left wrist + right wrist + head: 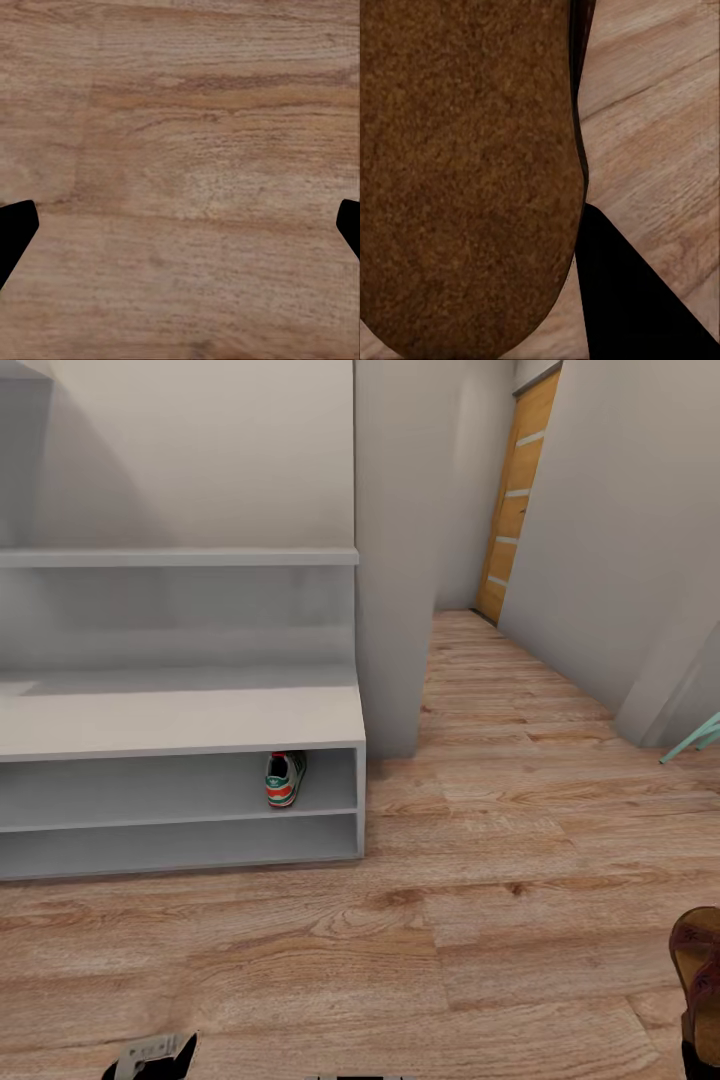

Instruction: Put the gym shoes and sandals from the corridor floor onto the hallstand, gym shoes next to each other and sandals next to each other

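Note:
The pale grey hallstand stands at the left of the head view. One gym shoe sits heel-out in its upper low bay, near the right end. A dark brown sandal shows at the lower right edge over the corridor floor, with my right gripper just below it. In the right wrist view the sandal presses against a black finger. My left gripper hangs open over bare planks, and it shows again at the bottom edge of the head view.
A grey wall pillar adjoins the hallstand's right side. The corridor runs back to a wooden door. A teal object juts in at the right wall. Open planks lie before the hallstand.

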